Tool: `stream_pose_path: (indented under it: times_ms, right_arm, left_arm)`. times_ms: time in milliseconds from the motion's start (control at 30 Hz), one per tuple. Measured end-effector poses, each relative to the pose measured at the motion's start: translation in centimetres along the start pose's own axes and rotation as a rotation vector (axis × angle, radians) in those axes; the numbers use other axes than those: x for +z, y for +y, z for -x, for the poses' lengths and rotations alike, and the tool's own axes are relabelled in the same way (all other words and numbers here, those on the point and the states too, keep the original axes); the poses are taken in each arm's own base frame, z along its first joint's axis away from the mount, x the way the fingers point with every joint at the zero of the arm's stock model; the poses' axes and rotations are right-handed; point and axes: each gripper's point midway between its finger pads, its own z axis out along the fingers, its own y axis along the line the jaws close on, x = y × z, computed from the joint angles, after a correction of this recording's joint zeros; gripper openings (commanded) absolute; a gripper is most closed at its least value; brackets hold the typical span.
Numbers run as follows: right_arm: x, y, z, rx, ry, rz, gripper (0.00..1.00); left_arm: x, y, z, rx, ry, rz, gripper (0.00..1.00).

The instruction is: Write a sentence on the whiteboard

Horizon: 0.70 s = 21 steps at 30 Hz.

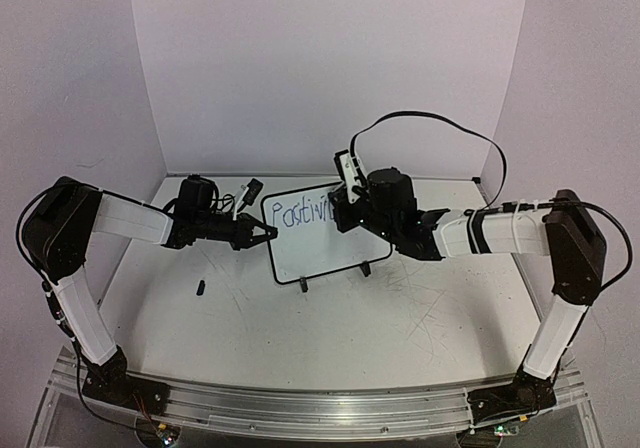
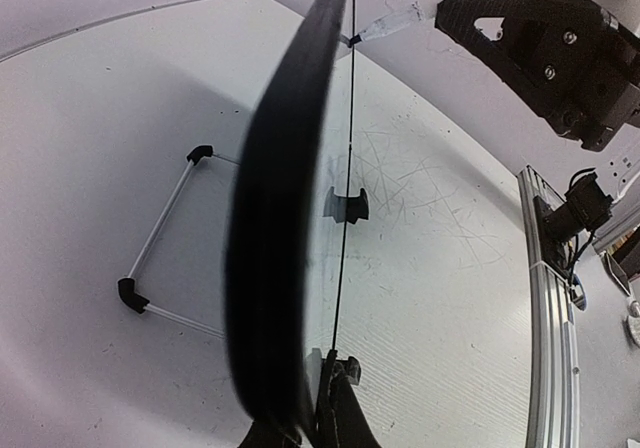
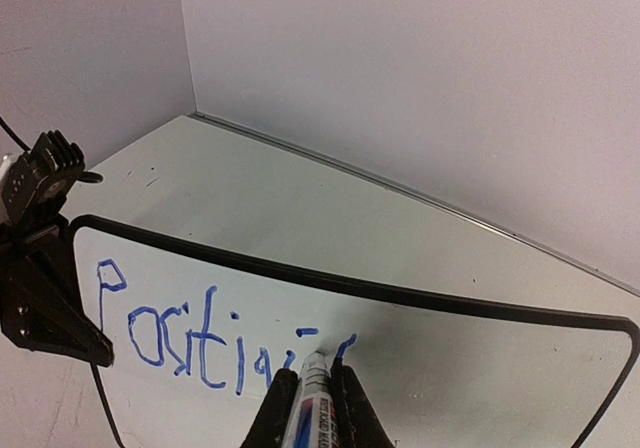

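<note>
1. The whiteboard (image 1: 318, 248) is stood on the table (image 1: 420, 318) at mid-frame of the top view. Its left edge is pinched by the left gripper (image 1: 266, 234).
2. A marker (image 3: 312, 398) is clamped in the right gripper (image 3: 314, 416). Its tip is set against the whiteboard at the end of the blue writing (image 3: 190, 343), read as "Positivi".
3. Risks judged:
   - The whiteboard could be tipped backward by excess tip pressure or a slipped left pinch.
   - Wet strokes could be smeared if brushed by the fingers.
4. Counted:
   - one whiteboard
   - two feet (image 1: 303, 284)
   - one marker
   - two grippers
   - one small black piece (image 1: 200, 288), lower left
</note>
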Motion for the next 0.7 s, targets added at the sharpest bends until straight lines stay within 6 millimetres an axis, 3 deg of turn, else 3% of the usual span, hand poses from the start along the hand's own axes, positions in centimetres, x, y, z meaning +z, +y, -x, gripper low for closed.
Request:
stream_pose_path:
  times_ms: [533,700]
  right_arm:
    - [0.0,-1.4,-0.1,-0.004,0.008,-0.088,0.00]
    - [-2.1,-1.2,-0.7,-0.003,0.002,-0.035,0.00]
  left_arm:
    - [0.0,0.1,-0.1,-0.022,0.004,0.007,0.00]
    - [0.0,0.1,-0.1,-0.012,0.005,0.005,0.00]
